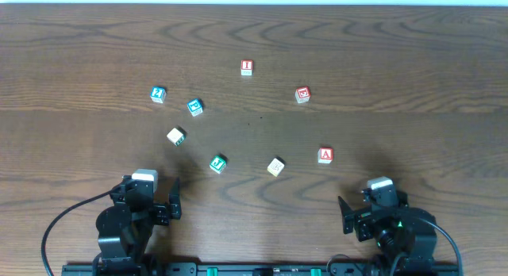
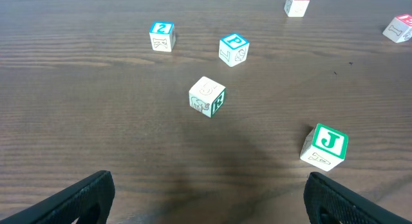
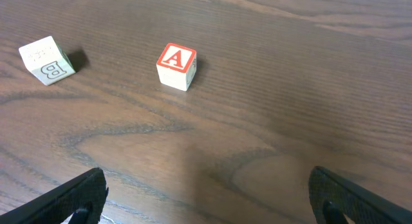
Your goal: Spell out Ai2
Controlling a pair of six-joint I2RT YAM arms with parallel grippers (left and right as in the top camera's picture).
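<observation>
Above the brown desk [image 1: 397, 38], near its front edge, the left tool [image 2: 209, 188] and right tool [image 3: 207, 182] sit low, pointing toward the far edge. Both are spread wide and hold nothing.

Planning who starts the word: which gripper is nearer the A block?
Right. The right gripper sits just right of the A block, a little nearer the robot; the left gripper is far off to its left.
</observation>
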